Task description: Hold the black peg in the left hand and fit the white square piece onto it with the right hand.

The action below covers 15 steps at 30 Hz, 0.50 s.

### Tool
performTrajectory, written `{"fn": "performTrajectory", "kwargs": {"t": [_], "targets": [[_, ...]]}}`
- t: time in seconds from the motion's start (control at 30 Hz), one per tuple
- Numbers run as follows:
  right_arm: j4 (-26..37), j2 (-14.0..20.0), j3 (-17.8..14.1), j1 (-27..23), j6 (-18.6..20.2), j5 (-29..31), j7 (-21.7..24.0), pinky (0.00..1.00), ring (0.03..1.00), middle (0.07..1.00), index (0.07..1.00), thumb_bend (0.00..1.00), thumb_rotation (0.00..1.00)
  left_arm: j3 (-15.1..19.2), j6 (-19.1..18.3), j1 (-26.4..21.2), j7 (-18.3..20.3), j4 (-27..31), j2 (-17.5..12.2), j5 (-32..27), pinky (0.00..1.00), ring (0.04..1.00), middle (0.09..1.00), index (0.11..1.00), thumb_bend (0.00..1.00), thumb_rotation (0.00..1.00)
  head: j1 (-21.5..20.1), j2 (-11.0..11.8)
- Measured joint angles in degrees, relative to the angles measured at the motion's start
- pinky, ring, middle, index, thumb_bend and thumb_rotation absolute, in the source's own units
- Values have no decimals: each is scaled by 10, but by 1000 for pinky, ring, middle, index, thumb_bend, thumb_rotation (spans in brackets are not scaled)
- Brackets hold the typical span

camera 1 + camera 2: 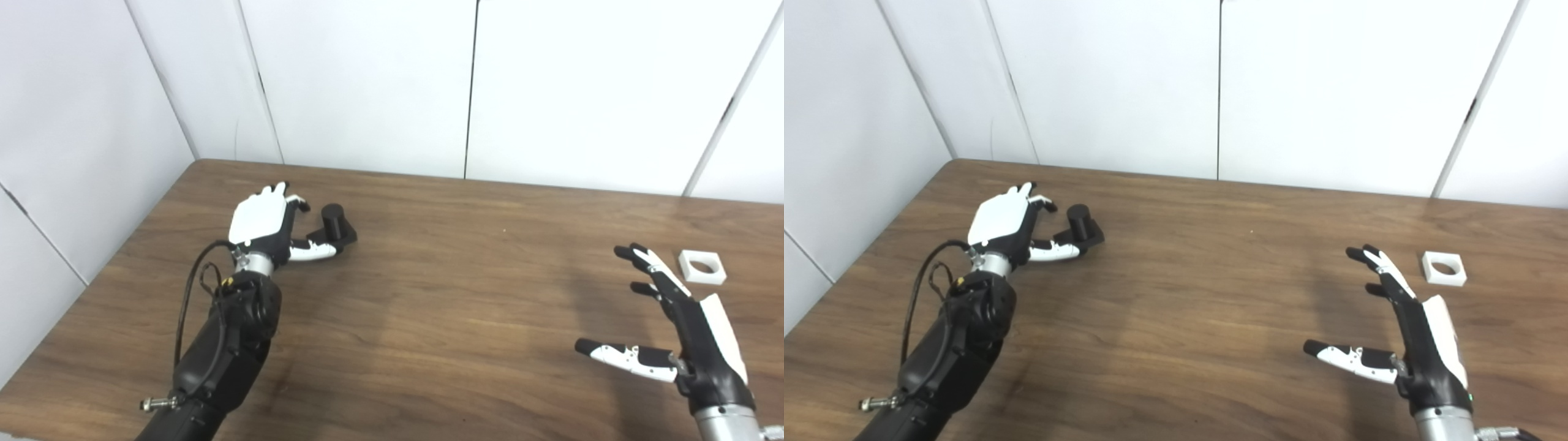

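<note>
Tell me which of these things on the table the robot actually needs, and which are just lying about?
Needed for the job:
black peg, beside the open left hand
white square piece, lying just beyond the open right hand

Just lying about:
nothing else shows on the wooden table

The peg [334,224] is black and the square piece [702,267] is white. Both hands, left hand [263,224] and right hand [686,318], are black and white. The table [441,318] is brown with dark wood lines.

Black peg's [334,220] base partly hidden behind left robot hand [263,223], both forearms cropped below
</note>
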State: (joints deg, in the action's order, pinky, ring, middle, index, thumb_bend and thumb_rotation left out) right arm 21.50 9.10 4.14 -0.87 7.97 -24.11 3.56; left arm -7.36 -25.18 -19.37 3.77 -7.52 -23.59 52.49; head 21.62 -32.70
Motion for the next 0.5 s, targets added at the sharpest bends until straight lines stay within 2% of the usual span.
{"fn": "performTrajectory", "kwargs": {"t": [0.27, 0.5], "targets": [[4, 0, 0, 1, 7, -5, 0, 795, 902, 921, 840, 792, 25, -11, 12, -4, -20, -43, 0, -8, 997, 1000, 1000, 731, 949, 532, -4, -2], [7, 0, 0, 1, 8, -9, 0, 788, 901, 923, 840, 786, 19, -17, 20, -16, -33, -64, 0, -17, 1000, 1000, 986, 710, 919, 521, -8, -3]]}}
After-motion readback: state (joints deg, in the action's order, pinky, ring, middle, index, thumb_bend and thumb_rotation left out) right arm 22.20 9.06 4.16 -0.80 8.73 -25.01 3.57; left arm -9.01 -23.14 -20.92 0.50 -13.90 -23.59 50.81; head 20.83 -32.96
